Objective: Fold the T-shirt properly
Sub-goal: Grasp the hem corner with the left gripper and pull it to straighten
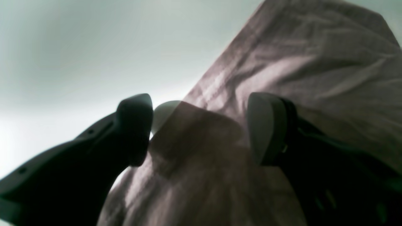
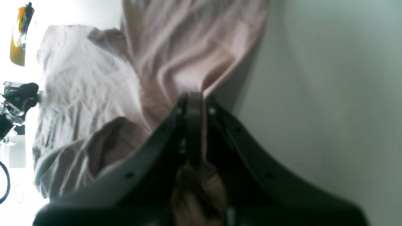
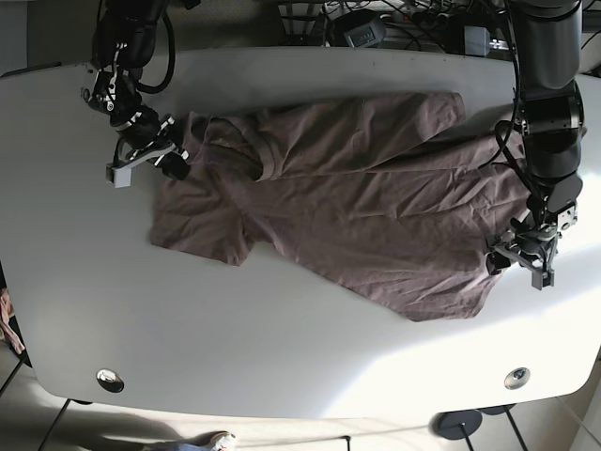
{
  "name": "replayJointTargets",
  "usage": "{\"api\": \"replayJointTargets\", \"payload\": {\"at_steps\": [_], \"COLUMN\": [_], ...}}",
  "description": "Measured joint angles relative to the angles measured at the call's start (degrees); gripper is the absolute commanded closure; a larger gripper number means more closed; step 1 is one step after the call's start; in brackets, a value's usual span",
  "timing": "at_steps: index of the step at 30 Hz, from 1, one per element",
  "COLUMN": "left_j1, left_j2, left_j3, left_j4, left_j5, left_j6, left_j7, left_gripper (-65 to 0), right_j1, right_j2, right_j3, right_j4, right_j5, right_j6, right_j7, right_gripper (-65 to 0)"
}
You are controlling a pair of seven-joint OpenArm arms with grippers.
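A mauve T-shirt (image 3: 347, 202) lies spread and wrinkled on the white table (image 3: 282, 338), partly folded over near its left end. My right gripper (image 3: 177, 158), at the left of the base view, is shut on a bunch of the shirt's fabric; in the right wrist view the gripper (image 2: 194, 97) pinches the T-shirt (image 2: 176, 47). My left gripper (image 3: 512, 256) is at the shirt's right edge. In the left wrist view it (image 1: 201, 131) is open, with the T-shirt (image 1: 298, 62) lying between and beneath the fingers (image 1: 267, 128).
Cables and black devices (image 3: 362, 28) crowd the table's back edge. Two round holes (image 3: 110, 380) (image 3: 516, 378) sit near the front edge. A yellow object (image 2: 17, 40) shows at the far left of the right wrist view.
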Motion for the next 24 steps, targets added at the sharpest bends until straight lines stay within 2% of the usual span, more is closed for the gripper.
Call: {"api": "replayJointTargets", "payload": {"at_steps": [4,7,9,10,11,14,15,18,21,24], "left_j1": [1.73,5.92,7.23,8.13,9.09,12.26,13.03,15.47,20.57,27.52], "left_j2": [0.63,1.07,1.38,1.73,1.92,1.70,1.36,-0.09,-0.17,-2.99], "left_j3": [-0.37,-0.57,-0.55,-0.48,-0.37,-0.50,-0.57,-1.33,-7.91,-10.51], "left_j4": [1.36,6.82,11.15,14.25,15.96,18.75,19.04,19.61,20.92,26.32], "left_j5": [-1.11,-6.60,-7.54,-7.45,-7.34,-8.26,-8.46,-10.16,-10.36,-10.78], "left_j6": [-0.72,-9.25,-9.88,-10.05,-10.08,-10.27,-10.43,-11.82,-12.76,-12.85], "left_j7": [1.16,4.15,9.03,12.70,13.62,13.64,13.40,14.45,15.17,14.51], "left_gripper": [-43.9,-43.6,-43.2,-38.9,-32.6,-7.2,-2.1,-4.6,-4.7,-4.7], "right_j1": [0.50,0.55,0.48,0.50,0.52,0.48,0.50,0.50,0.52,0.50], "right_j2": [0.02,0.02,0.04,0.09,0.07,0.13,0.20,0.17,0.17,0.35], "right_j3": [-0.04,-0.07,-0.07,-0.04,-0.07,-0.09,-0.09,-0.07,-0.04,-0.04], "right_j4": [0.17,0.17,0.17,0.17,0.17,0.17,0.17,0.17,0.17,0.17], "right_j5": [-0.04,0.00,-0.02,-0.02,0.00,-0.02,-0.04,-0.02,0.00,-0.04], "right_j6": [0.17,0.22,0.20,0.20,0.22,0.22,0.20,0.22,0.22,0.22], "right_j7": [0.00,0.02,-0.02,0.00,0.00,0.00,-0.02,0.00,0.00,0.00], "right_gripper": [-1.9,-1.9,-1.9,-1.9,-1.9,-1.9,-1.9,-1.9,-1.9,-1.9]}}
